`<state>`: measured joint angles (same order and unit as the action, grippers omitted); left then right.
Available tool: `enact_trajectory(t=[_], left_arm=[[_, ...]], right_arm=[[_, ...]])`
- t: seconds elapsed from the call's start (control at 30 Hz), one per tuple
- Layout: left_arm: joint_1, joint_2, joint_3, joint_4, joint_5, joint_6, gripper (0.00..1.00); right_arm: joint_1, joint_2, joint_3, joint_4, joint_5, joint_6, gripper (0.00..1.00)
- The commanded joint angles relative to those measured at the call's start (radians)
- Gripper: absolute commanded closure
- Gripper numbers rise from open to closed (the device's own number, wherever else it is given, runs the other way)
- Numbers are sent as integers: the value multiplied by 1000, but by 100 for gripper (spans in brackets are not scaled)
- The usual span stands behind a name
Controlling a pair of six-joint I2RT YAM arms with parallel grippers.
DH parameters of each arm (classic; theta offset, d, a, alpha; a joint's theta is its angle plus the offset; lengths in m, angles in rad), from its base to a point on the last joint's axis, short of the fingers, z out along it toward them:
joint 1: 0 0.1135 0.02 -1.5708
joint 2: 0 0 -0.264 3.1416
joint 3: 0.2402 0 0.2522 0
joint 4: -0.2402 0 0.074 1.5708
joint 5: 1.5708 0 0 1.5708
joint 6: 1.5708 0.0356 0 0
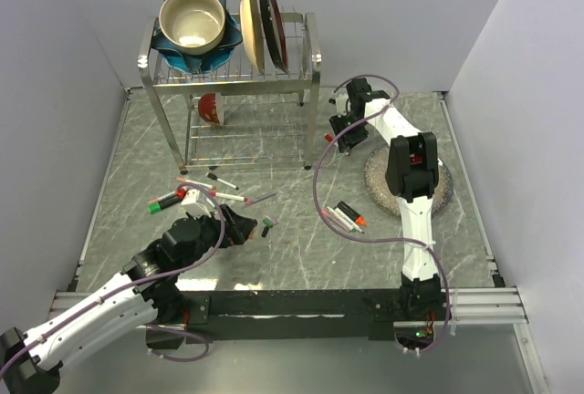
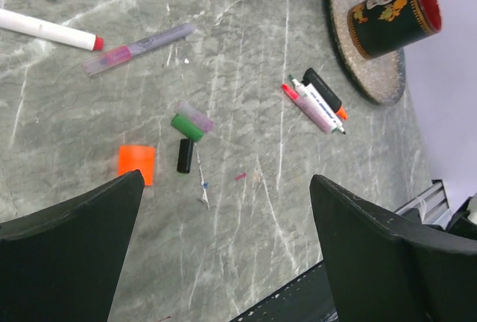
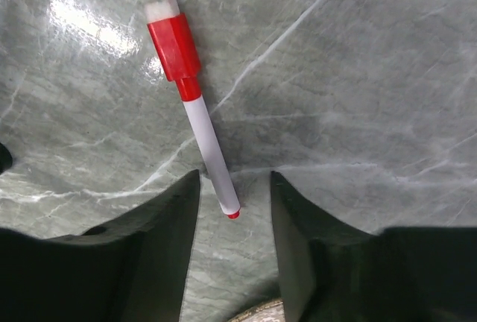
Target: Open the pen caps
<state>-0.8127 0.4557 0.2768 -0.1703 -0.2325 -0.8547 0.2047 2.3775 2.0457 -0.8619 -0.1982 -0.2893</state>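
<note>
Extended low and forward at left, with black two-finger left gripper (image 2: 227, 188) spread wide. Stretched far at right, with black right gripper (image 3: 235, 180) pointed down, jaws narrowly apart.

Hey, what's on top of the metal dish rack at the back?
On the rack: a cream bowl nested in a blue dish, and a cream plate and dark red plate standing on edge. The bowl hides the dish's inside.
</note>
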Motion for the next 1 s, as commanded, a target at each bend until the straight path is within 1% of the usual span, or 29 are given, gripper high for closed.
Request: enact_trajectory(t=[0.0, 0.07, 0.1, 0.13, 0.33, 0.47, 0.57, 0.6, 0.63, 0.77, 0.8, 0.97], left_arm=[[4, -35, -4, 6, 16, -17, 1], [4, -51, -7, 3, 21, -30, 0], [4, -57, -8, 3, 28, -36, 1], [4, -58, -13, 5, 33, -50, 1], [4, -87, -50, 46, 67, -131, 1], [4, -101, -94, 104, 97, -184, 0], [4, -95, -119, 163, 133, -224, 1], [4, -94, -122, 164, 140, -233, 0], [4, -91, -126, 210, 148, -248, 1], [4, -74, -139, 267, 177, -277, 1], [4, -72, -140, 275, 180, -283, 1], [4, -48, -139, 327, 196, -305, 1]], right_arm=[[12, 14, 31, -19, 11, -11, 59], [16, 15, 31, -22, 14, -13, 65], [16, 15, 31, -20, 14, -13, 72], [16, 15, 30, -20, 17, -13, 75], [21, 14, 27, -34, 13, -13, 87], [21, -12, -15, -22, -4, -10, 99], [19, -70, -73, 9, -23, -10, 100], [19, -116, -93, 35, -33, -8, 100], [18, -141, -137, 50, -40, -4, 100], [15, -277, -264, 121, -73, 9, 100], [13, -328, -318, 147, -90, 10, 100], [13, -476, -465, 207, -136, 21, 100]])
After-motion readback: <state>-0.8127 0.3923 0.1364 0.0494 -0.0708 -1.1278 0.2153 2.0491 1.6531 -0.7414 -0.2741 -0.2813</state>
